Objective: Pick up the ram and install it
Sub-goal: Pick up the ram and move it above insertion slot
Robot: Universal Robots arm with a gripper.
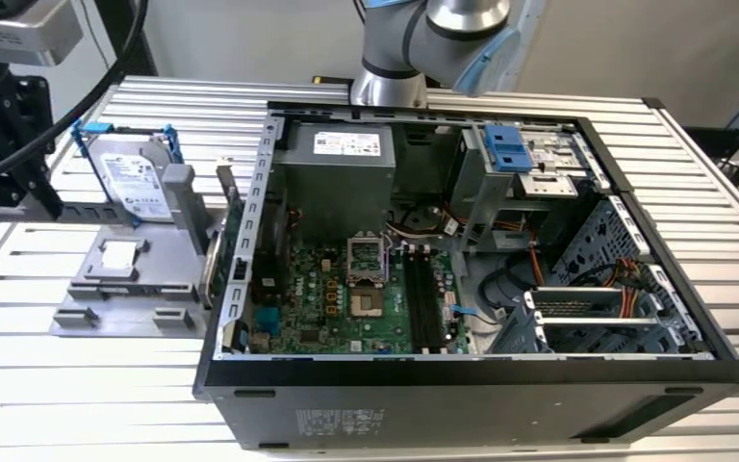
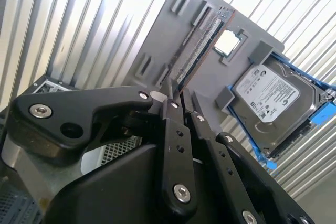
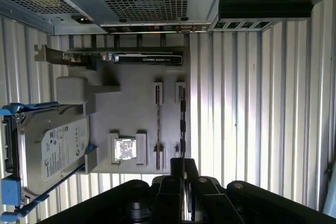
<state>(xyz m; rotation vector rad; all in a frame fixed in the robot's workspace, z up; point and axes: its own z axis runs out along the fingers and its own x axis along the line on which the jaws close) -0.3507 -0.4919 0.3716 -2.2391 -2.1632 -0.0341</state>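
Dark, thin circuit-board stick with black chips, the ram is held above a flat grey plastic holder tray, its near end between the tips of the black metal gripper; the jaws sit close together, and they pinch it; it is already lifted; the long black motherboard slots, well away from the jaws, lie bare, so installing is all left

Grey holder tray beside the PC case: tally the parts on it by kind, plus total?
ram: 1
hard drive: 1
processor chip: 1
expansion card: 1
Total on the grey holder tray: 4
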